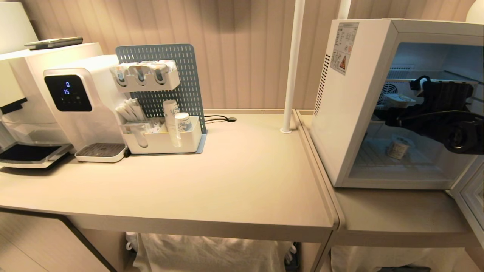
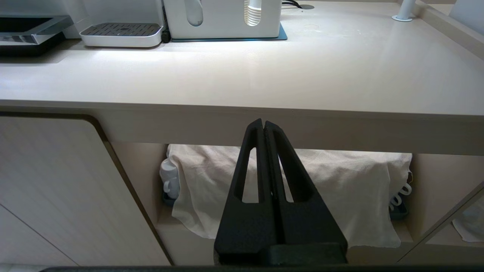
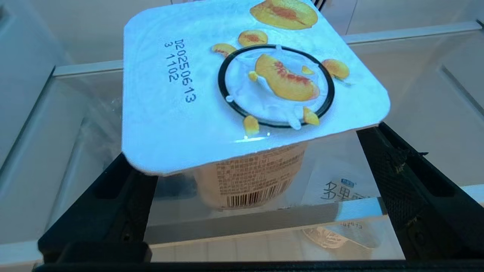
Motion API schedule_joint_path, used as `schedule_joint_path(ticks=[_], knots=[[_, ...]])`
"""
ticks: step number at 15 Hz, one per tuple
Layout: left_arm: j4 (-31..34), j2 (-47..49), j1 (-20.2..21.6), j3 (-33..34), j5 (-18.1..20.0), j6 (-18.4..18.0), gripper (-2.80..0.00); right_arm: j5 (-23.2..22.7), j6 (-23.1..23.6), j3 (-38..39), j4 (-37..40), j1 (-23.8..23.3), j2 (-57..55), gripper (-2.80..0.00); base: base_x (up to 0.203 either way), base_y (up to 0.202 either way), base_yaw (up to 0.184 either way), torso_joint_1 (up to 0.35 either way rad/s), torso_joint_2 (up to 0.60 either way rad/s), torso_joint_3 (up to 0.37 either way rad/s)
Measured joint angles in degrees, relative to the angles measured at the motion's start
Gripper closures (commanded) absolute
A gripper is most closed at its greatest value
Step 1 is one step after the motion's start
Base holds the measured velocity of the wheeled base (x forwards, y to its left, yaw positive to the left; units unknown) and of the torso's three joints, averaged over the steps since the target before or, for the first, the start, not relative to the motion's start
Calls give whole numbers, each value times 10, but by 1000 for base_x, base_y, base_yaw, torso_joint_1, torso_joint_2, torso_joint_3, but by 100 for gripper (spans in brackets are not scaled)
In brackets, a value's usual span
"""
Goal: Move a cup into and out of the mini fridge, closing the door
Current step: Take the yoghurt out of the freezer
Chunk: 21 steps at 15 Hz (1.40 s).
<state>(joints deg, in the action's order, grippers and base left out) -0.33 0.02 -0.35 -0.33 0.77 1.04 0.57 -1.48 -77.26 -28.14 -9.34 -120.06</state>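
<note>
The white mini fridge stands at the right with its door swung open toward me. A cup with a square foil lid printed with peach slices sits on the upper glass shelf. My right gripper reaches into the fridge and is open, one finger on each side of the cup, neither pressing its body. A second cup rests on the fridge floor. My left gripper is shut and empty, parked below the counter's front edge.
A white pole rises from the counter left of the fridge. Further left are two white coffee machines and a pegboard organizer holding paper cups. A cloth covers the shelf under the counter.
</note>
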Motion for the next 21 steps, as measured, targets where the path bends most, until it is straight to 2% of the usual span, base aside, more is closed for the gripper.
schedule_joint_path(ticks=[2,3,12,21], knots=[[0,0,0,0,0,0,0,0,2,-2,-1,0,-7,-280,0,0,0,0,0,0],[0,0,0,0,0,0,0,0,2,-3,-1,0,-10,-5,0,0,0,0,0,0],[0,0,0,0,0,0,0,-6,2,27,11,11,6,0,0,0,0,0,0,0],[0,0,0,0,0,0,0,-9,5,147,31,35,134,0,0,0,0,0,0,0]])
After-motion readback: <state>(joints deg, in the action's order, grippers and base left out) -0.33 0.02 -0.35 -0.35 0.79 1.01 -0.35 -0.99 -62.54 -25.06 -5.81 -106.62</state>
